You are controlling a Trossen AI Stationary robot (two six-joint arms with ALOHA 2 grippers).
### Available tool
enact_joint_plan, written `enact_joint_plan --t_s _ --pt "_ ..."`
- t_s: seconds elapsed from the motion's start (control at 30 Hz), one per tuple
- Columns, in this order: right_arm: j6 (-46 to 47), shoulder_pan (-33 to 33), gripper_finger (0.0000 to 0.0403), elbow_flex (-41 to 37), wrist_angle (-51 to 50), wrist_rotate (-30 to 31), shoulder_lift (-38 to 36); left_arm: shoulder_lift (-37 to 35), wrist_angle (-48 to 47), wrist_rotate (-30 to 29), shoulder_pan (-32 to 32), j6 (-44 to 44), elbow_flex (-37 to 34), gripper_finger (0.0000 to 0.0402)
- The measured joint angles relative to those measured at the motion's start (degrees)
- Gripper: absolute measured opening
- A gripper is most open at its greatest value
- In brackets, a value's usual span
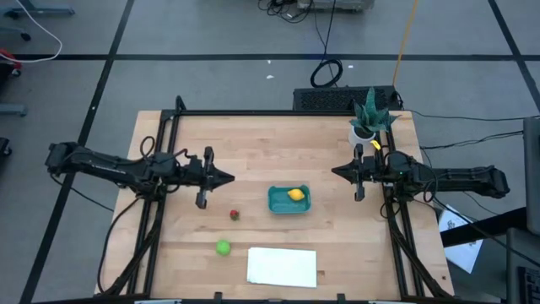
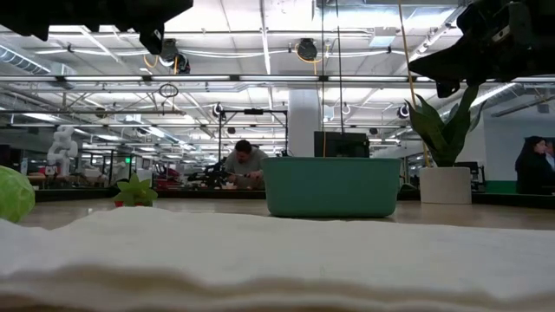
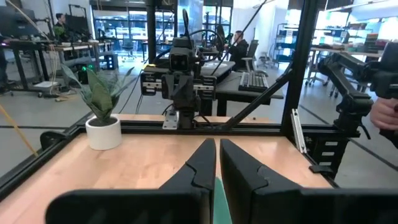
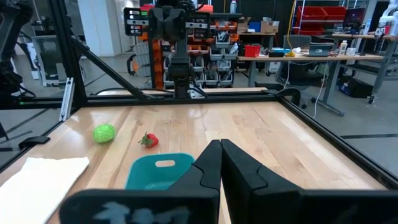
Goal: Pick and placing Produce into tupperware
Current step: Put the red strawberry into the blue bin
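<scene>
One of three in: we see the yellow lemon (image 1: 295, 194) already lying inside the teal tub (image 1: 277, 205), toward its side nearer the right arm.
Two still loose: the small red fruit (image 1: 234, 214) and the green ball (image 1: 223, 247) sit on the bare wood, both apart from the tub on the side toward the left arm.
Tub position: roughly mid-table between the arms, just behind the white sheet (image 1: 282, 267).
Left gripper (image 1: 226, 178): fingers nearly together with only a thin gap, nothing held, hanging above the table and pointing at centre.
Right gripper (image 1: 337, 171): fully closed, empty, parked high on its own side beside the potted plant (image 1: 369, 118).
Key relation: red fruit lies just forward of the left gripper tip and a little toward the front edge; green ball lies farther the same way, near the sheet's corner.
Nearer arm: left, clearly, for both fruits; right arm would have to reach over the tub.
Axis: we judge it a non-issue, since both fruits look about round, so any finger heading should work.
Our call on next step: left fingers must spread first, then drop on the red fruit.
Risk: fruits are tiny and may roll when nudged.
</scene>
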Motion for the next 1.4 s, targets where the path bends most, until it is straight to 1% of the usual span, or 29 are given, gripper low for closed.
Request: enact_joint_plan --t_s 0.17,0.27,0.43,0.7,0.87,1.0,1.17,1.4 --pt "0.2 0.0 0.0 0.0 0.0 0.0 0.0 0.9 1.0 -0.5 0.0 -1.2 0.1 0.0026" --pt "0.2 0.0 0.0 0.0 0.0 0.0 0.0 1.7 -1.5 -1.2 0.0 -1.2 2.2 0.0026" --pt "0.2 0.0 0.0 0.0 0.0 0.0 0.0 4.1 -8.6 -1.5 0.0 0.3 8.4 0.0026" --pt "0.2 0.0 0.0 0.0 -0.2 0.0 0.0 8.5 -27.6 -0.4 0.0 5.8 19.1 0.0026" --pt "0.2 0.0 0.0 0.0 -0.4 0.0 0.1 11.6 -31.0 0.3 0.0 4.2 23.8 0.0026" --pt "0.2 0.0 0.0 0.0 -0.8 0.0 0.3 13.6 -34.8 2.0 0.0 3.8 26.5 0.0026" --pt "0.2 0.0 0.0 0.0 -0.8 0.0 1.3 15.8 -38.6 2.1 0.0 3.9 28.4 0.0026" --pt "0.2 0.0 0.0 0.0 -0.4 0.0 2.0 19.2 -44.7 4.3 0.0 6.1 30.4 0.0026"
